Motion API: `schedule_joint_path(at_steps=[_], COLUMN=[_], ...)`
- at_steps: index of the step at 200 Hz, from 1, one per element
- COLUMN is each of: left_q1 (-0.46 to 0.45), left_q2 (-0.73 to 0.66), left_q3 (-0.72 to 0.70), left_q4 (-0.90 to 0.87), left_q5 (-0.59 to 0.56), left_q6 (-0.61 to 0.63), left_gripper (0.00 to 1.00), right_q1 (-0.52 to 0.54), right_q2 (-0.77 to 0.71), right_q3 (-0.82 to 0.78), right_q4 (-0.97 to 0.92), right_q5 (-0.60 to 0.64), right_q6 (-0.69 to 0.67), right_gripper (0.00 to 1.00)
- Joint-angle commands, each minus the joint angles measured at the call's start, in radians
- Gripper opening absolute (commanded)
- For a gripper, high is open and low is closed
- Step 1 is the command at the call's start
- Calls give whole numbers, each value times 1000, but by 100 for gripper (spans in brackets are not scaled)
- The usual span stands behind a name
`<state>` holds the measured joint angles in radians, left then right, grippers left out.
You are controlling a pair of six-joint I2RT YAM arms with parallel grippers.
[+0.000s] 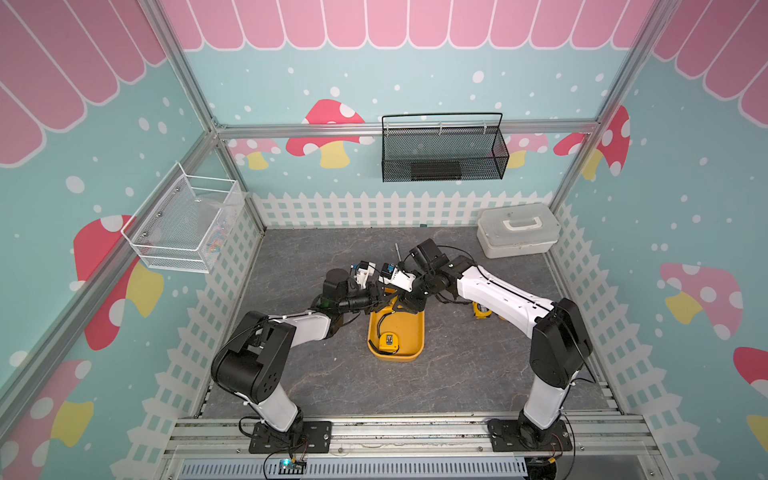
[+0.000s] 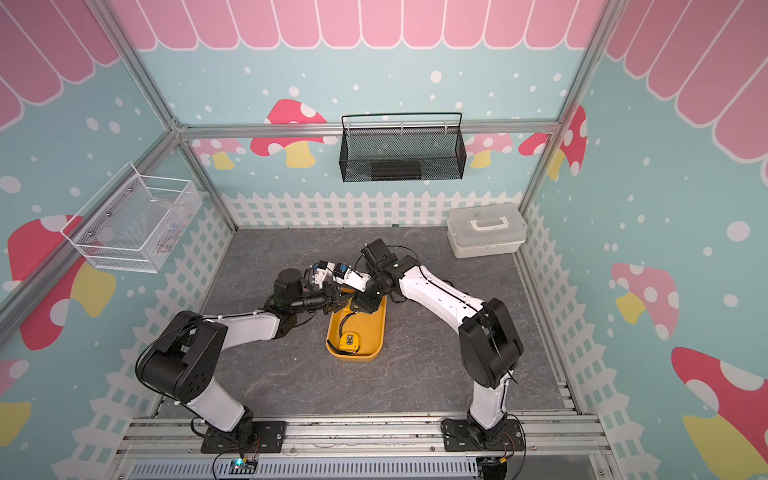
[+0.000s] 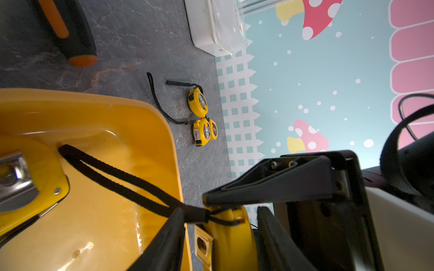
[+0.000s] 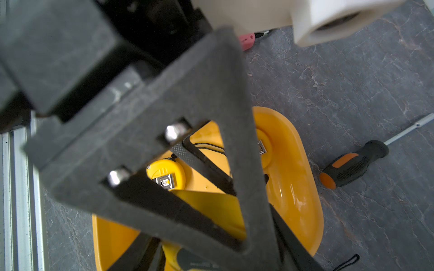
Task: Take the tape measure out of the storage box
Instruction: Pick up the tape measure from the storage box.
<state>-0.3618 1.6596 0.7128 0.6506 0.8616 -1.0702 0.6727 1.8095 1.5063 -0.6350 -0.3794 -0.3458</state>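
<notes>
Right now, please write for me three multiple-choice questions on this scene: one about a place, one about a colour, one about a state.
1. Where does the fully visible tape measure lie in both top views?
A) in the near end of the storage box
B) on the table
C) in the black basket

2. Which colours does the handle of the screwdriver have?
A) red and white
B) black and orange
C) blue only

3. How is the lid of the white case?
A) shut
B) propped open
C) taken off

Answers:
1 A: it rests inside the yellow tray, at the end nearer the arm bases.
2 B: the right wrist view shows a black grip with orange patches.
3 A: the lid sits flat on the case, its handle on top.
</notes>
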Motion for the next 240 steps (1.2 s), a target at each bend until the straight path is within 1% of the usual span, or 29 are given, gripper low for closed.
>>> schedule_joint_path(at_steps=[1,19,66,123,143,160,168,181,201,220,240], left_q1=[-11,-14,-23,-29,-31,-30,-31,-30,-29,-22,-5], left_q2=[8,2,0,-1,0,1,4,8,15,12,3], left_q3=[38,51,57,58,59,57,54,50,45,44,50], left_q4=[-38,-93,-130,-135,-128,-117,-104,-76,-50,-46,-51], left_q5=[24,24,22,10,7,1,2,2,-3,-10,-9], left_q6=[40,69,93,92,87,79,69,52,37,33,37], left_gripper=[47,42,36,31,27,25,25,24,24,23,23], right_q1=[-8,-9,-11,-15,-15,-15,-16,-16,-18,-20,-31], right_q2=[-19,-19,-18,-14,-16,-16,-16,-19,-31,-52,-81], right_q3=[-11,-12,-14,-18,-20,-21,-21,-24,-31,-42,-59], right_q4=[6,7,5,2,3,2,2,3,3,5,6], right_q5=[-22,-22,-24,-28,-29,-30,-30,-27,-11,5,14], right_q6=[12,15,17,20,19,22,23,26,25,24,26], right_gripper=[52,52,52,52,52,53,55,65,75,80,83])
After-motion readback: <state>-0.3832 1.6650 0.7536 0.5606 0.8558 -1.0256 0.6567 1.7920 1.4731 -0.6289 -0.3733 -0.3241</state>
